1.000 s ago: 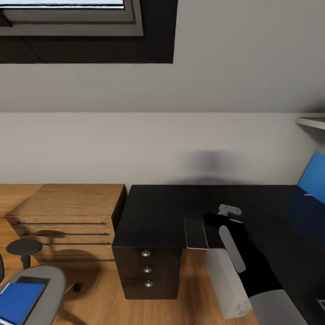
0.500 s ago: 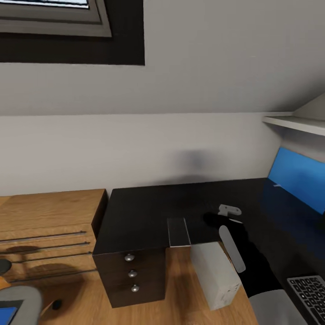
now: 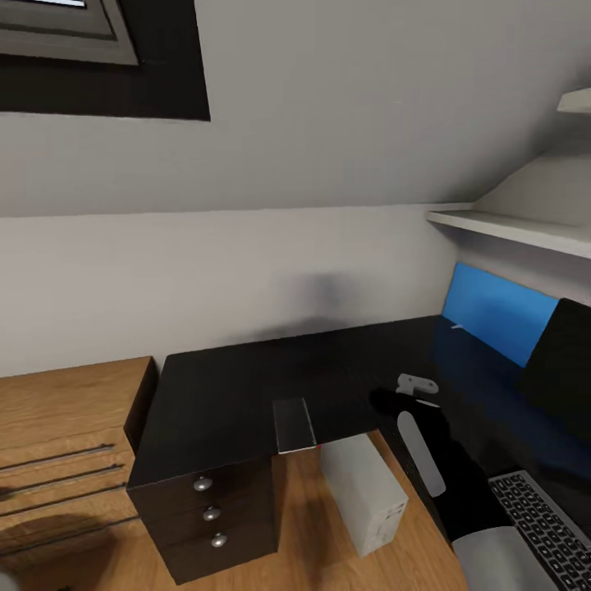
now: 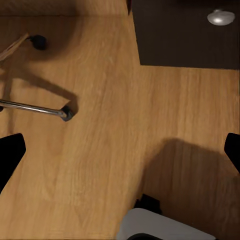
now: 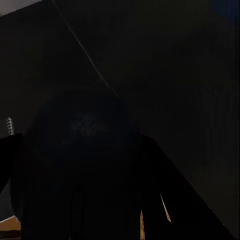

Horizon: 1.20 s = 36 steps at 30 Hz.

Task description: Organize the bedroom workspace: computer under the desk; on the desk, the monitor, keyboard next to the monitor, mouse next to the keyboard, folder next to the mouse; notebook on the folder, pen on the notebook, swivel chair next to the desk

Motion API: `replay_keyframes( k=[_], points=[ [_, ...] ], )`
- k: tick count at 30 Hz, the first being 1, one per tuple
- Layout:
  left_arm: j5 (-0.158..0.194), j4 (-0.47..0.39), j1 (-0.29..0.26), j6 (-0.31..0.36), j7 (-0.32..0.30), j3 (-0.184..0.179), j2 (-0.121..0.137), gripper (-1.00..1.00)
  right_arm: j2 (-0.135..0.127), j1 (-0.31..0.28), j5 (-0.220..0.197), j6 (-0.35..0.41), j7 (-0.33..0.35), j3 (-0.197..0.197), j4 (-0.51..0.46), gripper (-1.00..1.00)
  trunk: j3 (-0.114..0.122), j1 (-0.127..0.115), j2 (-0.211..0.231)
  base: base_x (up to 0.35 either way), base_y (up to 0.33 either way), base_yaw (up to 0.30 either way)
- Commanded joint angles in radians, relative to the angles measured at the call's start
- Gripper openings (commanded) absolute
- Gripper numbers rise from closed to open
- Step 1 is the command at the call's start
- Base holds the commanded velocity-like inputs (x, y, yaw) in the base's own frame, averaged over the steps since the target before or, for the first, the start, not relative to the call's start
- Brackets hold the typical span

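The black desk [image 3: 222, 394] runs from its silver-knobbed drawers to the blue back panel [image 3: 492, 312]. A small grey notebook [image 3: 294, 424] lies at its front edge. The light grey computer [image 3: 364, 492] stands on the floor just under that edge. The keyboard [image 3: 542, 525] and the monitor [image 3: 566, 361] show at the far right on the desk. My right gripper [image 3: 387, 400] hovers over the desk, seemingly shut on a dark rounded mouse [image 5: 85, 130]. My left gripper [image 4: 120, 155] is open above the wooden floor, near the swivel chair's chrome legs [image 4: 35, 107].
A light wooden dresser [image 3: 57, 435] stands left of the desk. A white shelf [image 3: 509, 230] juts out above the blue panel under a sloping ceiling. The desk drawer front with a knob [image 4: 220, 17] is close to my left gripper.
The camera has swung to the right: the chair and blue folder have left the head view, and the keyboard and monitor have come in. My right arm keeps its place in the view.
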Motion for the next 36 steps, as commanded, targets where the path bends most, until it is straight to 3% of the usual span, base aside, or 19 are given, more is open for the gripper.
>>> replay_keyframes(
  k=[1,14,23,30,36],
  points=[
    [0.001,0.0,0.0,-0.003,0.003,0.0,0.0,1.0,-0.001,-0.001,-0.013,-0.001,-0.013,0.003,0.0,-1.0,-0.001,0.001,-0.001,0.24,0.0,-0.28],
    [0.001,0.001,0.0,-0.002,0.003,-0.001,0.0,1.0,0.001,-0.001,-0.009,-0.042,-0.025,0.003,0.034,-1.0,0.006,0.001,-0.001,0.305,0.0,-0.28],
    [0.001,0.001,0.0,-0.003,0.003,-0.001,-0.002,1.0,0.001,-0.001,-0.007,-0.049,-0.024,0.005,0.051,-1.0,0.011,0.001,-0.001,0.064,0.0,-0.28],
    [0.001,0.001,0.0,-0.005,0.003,-0.001,-0.003,1.0,0.002,-0.001,-0.007,-0.171,-0.024,0.011,0.134,-1.0,0.014,0.001,-0.001,0.002,0.0,-0.281],
    [0.001,0.001,0.0,-0.006,0.003,-0.001,-0.003,1.0,0.006,-0.001,-0.007,-0.219,-0.023,0.014,0.164,-1.0,0.017,0.001,-0.001,0.0,0.0,-0.283]
  ],
)
